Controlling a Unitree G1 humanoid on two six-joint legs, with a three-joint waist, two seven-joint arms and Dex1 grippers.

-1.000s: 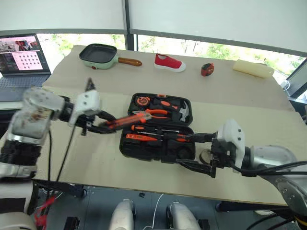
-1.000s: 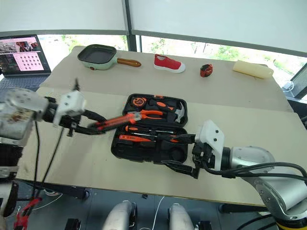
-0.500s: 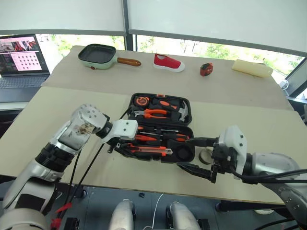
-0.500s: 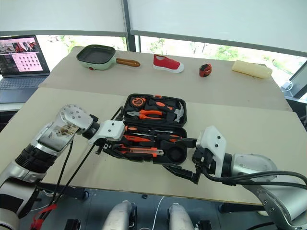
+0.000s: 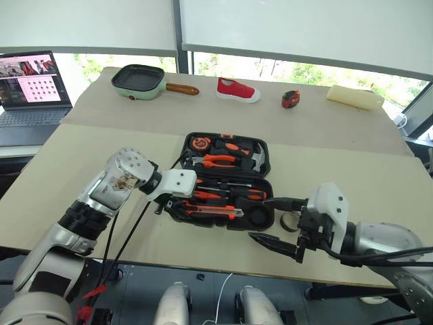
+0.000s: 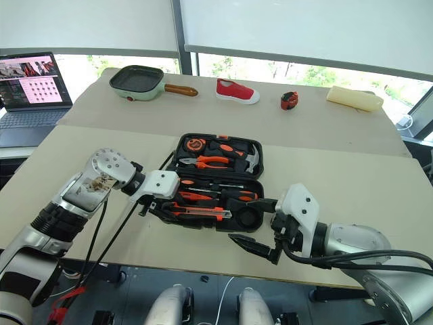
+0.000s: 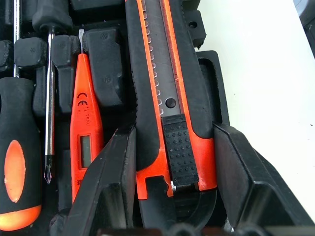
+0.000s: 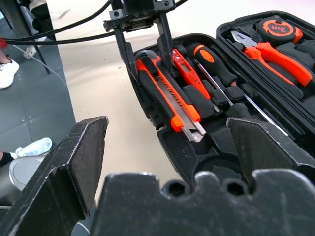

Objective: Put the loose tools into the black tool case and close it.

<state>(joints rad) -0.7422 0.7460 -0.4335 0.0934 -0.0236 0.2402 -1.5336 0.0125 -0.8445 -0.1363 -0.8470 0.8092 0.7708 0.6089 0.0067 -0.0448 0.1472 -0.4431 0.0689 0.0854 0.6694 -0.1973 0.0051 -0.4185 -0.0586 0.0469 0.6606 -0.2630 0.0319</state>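
Fingers of the right gripper (image 5: 279, 221) gape wide, empty, before the hinged black plastic tool case (image 5: 223, 179). Left gripper (image 7: 170, 196) clasps the ribbed black-and-orange utility knife (image 7: 170, 98), lying lengthwise in the case's front slot beside a slim orange tester screwdriver (image 7: 86, 132) marked "CE".

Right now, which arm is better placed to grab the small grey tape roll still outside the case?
Probably the right. The right gripper hangs open right beside the tape roll, off the near right corner of the black tool case. The left gripper is busy, straddling the utility knife at the case's near left.
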